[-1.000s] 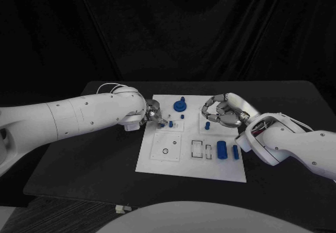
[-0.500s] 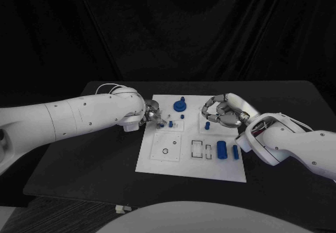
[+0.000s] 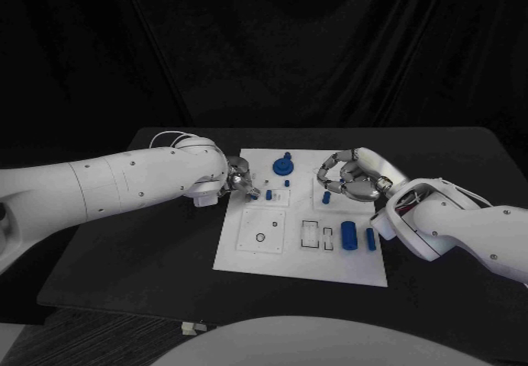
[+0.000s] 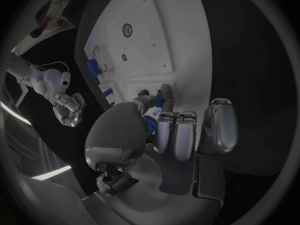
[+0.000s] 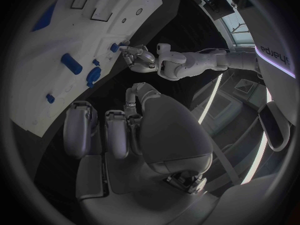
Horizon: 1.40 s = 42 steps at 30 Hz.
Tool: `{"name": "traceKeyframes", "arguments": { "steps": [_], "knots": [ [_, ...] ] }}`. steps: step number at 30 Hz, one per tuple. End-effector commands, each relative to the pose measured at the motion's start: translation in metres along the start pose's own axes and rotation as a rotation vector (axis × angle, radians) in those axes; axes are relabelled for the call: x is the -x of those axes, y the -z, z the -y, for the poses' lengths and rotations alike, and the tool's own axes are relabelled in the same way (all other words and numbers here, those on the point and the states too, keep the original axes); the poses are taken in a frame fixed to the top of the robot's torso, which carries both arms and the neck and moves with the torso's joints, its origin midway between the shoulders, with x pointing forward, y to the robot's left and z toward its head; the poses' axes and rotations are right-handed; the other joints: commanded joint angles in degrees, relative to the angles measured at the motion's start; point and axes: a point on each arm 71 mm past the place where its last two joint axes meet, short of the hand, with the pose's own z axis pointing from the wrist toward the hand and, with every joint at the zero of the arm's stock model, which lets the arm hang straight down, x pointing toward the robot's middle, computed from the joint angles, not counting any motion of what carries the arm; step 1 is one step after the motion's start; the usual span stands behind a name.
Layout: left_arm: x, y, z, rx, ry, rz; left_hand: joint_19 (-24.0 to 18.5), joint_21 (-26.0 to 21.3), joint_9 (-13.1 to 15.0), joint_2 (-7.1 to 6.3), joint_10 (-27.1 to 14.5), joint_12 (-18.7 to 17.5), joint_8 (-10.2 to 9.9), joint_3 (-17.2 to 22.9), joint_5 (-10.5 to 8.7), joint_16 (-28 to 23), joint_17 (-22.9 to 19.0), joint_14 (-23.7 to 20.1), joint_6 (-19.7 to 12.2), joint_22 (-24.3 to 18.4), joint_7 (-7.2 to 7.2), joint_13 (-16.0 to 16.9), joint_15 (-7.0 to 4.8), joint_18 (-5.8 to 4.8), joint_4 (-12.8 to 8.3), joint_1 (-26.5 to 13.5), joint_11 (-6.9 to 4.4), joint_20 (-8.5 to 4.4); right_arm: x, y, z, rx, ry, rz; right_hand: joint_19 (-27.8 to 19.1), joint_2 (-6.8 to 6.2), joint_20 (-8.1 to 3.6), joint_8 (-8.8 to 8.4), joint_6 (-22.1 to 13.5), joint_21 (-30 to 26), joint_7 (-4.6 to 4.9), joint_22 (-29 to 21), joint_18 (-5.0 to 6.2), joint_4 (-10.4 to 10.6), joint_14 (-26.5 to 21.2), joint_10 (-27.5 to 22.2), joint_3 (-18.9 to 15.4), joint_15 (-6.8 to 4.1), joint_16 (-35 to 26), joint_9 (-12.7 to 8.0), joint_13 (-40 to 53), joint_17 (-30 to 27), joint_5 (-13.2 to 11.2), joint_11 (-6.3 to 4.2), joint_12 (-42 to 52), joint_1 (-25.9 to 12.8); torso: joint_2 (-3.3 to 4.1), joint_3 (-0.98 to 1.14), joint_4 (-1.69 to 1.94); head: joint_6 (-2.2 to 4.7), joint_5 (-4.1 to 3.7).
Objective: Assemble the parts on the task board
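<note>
Change between the earlier pictures and now is very small. The task board (image 3: 251,252) lies flat in the middle of the black table (image 3: 132,259) as before. The right hand (image 3: 352,177) has drifted only slightly above the board's right side, fingers curled in, seemingly holding nothing. The left hand (image 3: 242,181) stays at the board's upper left, fingertips (image 4: 166,92) down at a small blue part (image 4: 159,100). I judge the left hand is seating this part, so the step is slow fine work, not finished. Whether the part is pinched or only touched I cannot tell. The blue knob (image 3: 283,165) and two blue cylinders (image 3: 348,235) have not moved.
</note>
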Motion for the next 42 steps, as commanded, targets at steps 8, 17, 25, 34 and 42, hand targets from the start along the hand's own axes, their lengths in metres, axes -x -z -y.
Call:
{"name": "traceKeyframes", "arguments": {
  "steps": [8, 17, 25, 34, 42],
  "knots": [
    [-0.0053, -0.0021, -0.0002, 0.006, -0.013, -0.029, 0.3, -0.6, 0.2, 1.08, 6.5, 1.2, -1.3, 5.2, 1.78, 0.8, 15.4, 6.3, -1.2, 11.1, -0.48, 14.9, -0.5, 2.28, -1.5, 1.3, -0.23, -0.14, -0.0015, 0.0004, 0.0018, -0.022, -0.003, -0.012, 0.6, -0.03, -0.38, 1.38, -0.5, -0.1, -0.4, 11.9, 0.65, -0.2, 4.0, 5.8, 2.8, -0.25, -0.4, -0.6, 14.5, 5.3, 1.8, 0.07, -0.7, -1.3, 0.0, 0.01, -0.01, -0.01, -0.09],
    [-0.0057, -0.0027, 0.0002, 0.013, -0.017, -0.037, 0.4, -0.8, 0.2, 0.85, 6.5, 1.2, -1.4, 3.7, -6.7, 0.8, 15.4, 6.3, -1.3, 11.0, -0.49, 14.9, -0.41, 2.27, -0.1, -1.4, -0.18, -0.07, -0.0024, 0.0001, 0.002, -0.023, -0.003, -0.016, 0.6, -0.03, -0.38, 1.38, -0.5, -0.1, -0.4, 11.9, 0.65, -0.2, 4.0, 5.8, 2.8, -0.25, -0.4, -0.6, 14.5, 5.3, 1.8, 0.07, -0.7, -1.3, 0.0, 0.01, 0.0, -0.01, 0.01],
    [-0.0054, -0.0031, -0.0025, 0.034, -0.02, -0.043, 0.2, -1.2, -0.5, 0.37, 6.5, 1.2, -2.0, 0.0, -12.74, 0.8, 15.4, 6.3, -1.2, 11.0, -0.33, 14.9, -0.25, 2.35, 3.2, -4.4, 0.02, 0.07, -0.0027, 0.0002, 0.0023, -0.025, -0.004, -0.018, 0.6, -0.03, -0.38, 1.38, -0.5, -0.1, -0.4, 11.9, 0.65, -0.2, 4.0, 5.8, 2.8, -0.25, -0.4, -0.6, 14.5, 5.3, 1.8, 0.07, -0.7, -1.3, 0.0, 0.01, 0.0, -0.01, -0.05],
    [-0.0058, -0.0033, -0.0018, 0.032, -0.023, -0.049, 0.1, -1.4, -1.0, 0.3, 6.5, 1.2, -2.4, -2.4, -15.6, 0.8, 15.4, 6.3, -1.1, 10.9, -0.17, 14.9, -0.12, 2.39, 5.0, -5.5, 0.18, 0.19, -0.0034, 0.0002, 0.0026, -0.026, -0.004, -0.02, 0.6, -0.03, -0.38, 1.38, -0.5, -0.1, -0.4, 11.9, 0.65, -0.2, 4.0, 5.8, 2.8, -0.25, -0.4, -0.6, 14.5, 5.3, 1.8, 0.07, -0.7, -1.3, 0.0, 0.01, -0.01, -0.01, -0.02],
    [-0.0059, -0.0038, 0.0002, 0.02, -0.024, -0.049, 0.1, -1.5, -1.0, 0.3, 6.5, 1.2, -2.5, -2.7, -15.8, 0.8, 15.4, 6.3, -1.1, 10.9, -0.13, 14.9, -0.09, 2.4, 5.4, -5.7, 0.21, 0.22, -0.0039, 0.0002, 0.003, -0.027, -0.005, -0.022, 0.5, -0.03, -0.37, 1.41, -0.5, -0.2, -0.38, 11.9, 0.67, -0.2, 4.0, 5.8, 2.9, -0.24, -0.4, -0.6, 14.5, 5.3, 1.8, 0.09, -0.7, -1.3, 0.0, 0.0, 0.0, -0.01, -0.03]
  ]
}}
